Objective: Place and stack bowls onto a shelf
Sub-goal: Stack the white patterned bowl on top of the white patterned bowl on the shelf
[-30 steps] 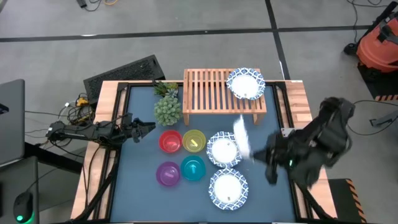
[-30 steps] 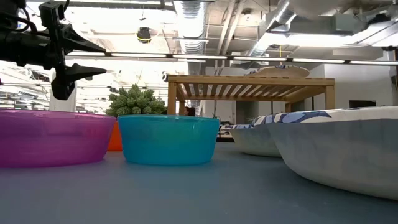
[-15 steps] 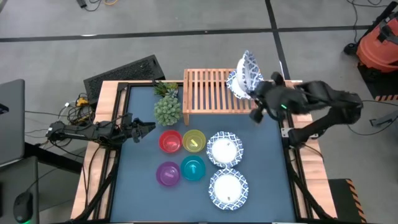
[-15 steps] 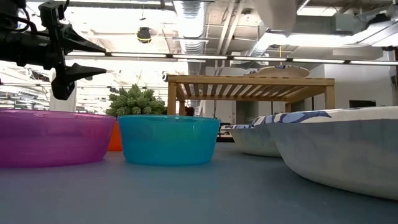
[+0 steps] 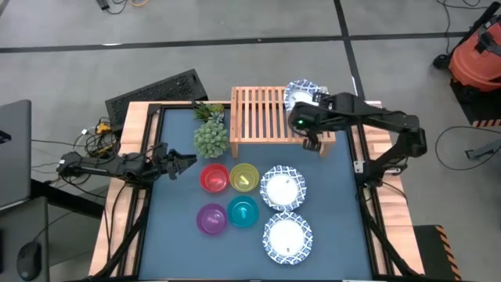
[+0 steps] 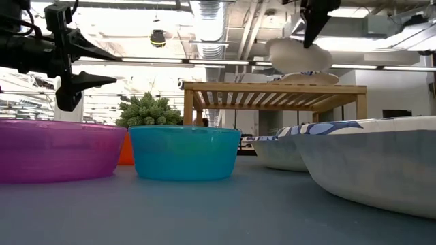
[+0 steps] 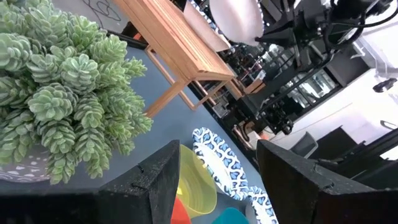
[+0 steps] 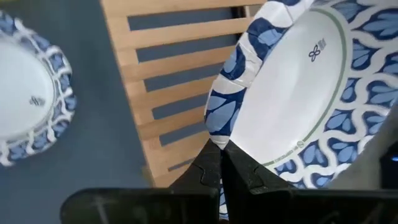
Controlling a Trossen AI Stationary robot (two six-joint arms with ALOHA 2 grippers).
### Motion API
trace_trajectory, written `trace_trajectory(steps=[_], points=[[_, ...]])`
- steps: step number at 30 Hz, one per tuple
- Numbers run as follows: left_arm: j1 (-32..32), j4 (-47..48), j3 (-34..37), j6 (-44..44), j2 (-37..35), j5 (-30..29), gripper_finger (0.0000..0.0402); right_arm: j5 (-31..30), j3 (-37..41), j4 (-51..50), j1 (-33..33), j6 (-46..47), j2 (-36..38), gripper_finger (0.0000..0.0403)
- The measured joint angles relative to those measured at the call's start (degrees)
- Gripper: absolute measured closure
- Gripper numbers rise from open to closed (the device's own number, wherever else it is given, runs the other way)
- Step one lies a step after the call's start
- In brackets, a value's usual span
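My right gripper [image 5: 304, 117] is shut on a white bowl with a blue patterned rim [image 6: 298, 54], held over the right part of the light-wood shelf [image 5: 262, 117]. Right under it, a second white bowl [image 6: 312, 77] rests on the slats. Two more white bowls [image 5: 282, 188] [image 5: 287, 237] stand on the table. The red [image 5: 214, 178], yellow [image 5: 244, 178], purple [image 5: 211, 218] and teal [image 5: 243, 211] bowls stand left of them. My left gripper [image 5: 184, 162] hangs open and empty above the table's left side. My right gripper pinches the held bowl's rim [image 8: 219, 134] between its two fingers, on the side toward the table's near edge. The fingers [image 6: 312, 30] come from above, pointing down. The bowl sits about level, mouth up, close over the bowl on the shelf; whether the two touch I cannot tell.
A green spiky plant [image 5: 210, 133] stands left of the shelf, near my left gripper. The shelf's left part shows bare slats. Black frame rails [image 5: 376, 125] run along the table's sides.
My right gripper has carried the white bowl from the table's right side toward the far edge, over the shelf. The bowl, held on edge before, has turned about level and come down close above the bowl on the shelf.
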State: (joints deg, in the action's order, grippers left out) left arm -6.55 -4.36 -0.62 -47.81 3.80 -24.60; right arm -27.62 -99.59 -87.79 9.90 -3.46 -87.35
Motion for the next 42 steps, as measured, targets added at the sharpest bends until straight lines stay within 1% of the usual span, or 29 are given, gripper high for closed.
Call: trace_trajectory(steps=[4, 20, 26, 29, 32, 36, 42], points=[[0.01, -0.04, 0.0, 0.0, 0.64, -0.18, 0.0205, -0.57, -1.44, -2.25, 0.73, -1.14, -2.01, 0.0381], [0.02, 0.08, 0.0, -1.51, 1.09, -0.07, 0.0205, -0.72, -1.51, -2.23, 6.86, -2.61, -2.01, 0.0381], [0.02, 0.08, 0.0, -1.51, 1.09, -0.02, 0.0205, -0.72, -1.51, -2.23, 7.18, -2.63, -2.01, 0.0372], [0.02, 0.08, 0.0, -1.51, 1.09, -0.02, 0.0205, -0.58, -0.68, -2.25, 7.18, -2.61, -2.01, 0.0373], [0.01, 0.08, 0.0, -1.51, 1.09, 0.0, 0.0205, 1.23, 0.69, -2.29, 7.18, -2.64, -2.01, 0.0375], [0.02, 0.08, 0.0, -1.49, 1.09, 0.04, 0.0205, -0.69, 0.77, -2.02, 7.17, -3.12, -1.99, 0.0353], [0.01, 0.08, 0.0, -1.49, 1.09, 0.04, 0.0205, -0.81, 0.77, -2.11, 7.18, -3.46, -1.99, 0.0313]])
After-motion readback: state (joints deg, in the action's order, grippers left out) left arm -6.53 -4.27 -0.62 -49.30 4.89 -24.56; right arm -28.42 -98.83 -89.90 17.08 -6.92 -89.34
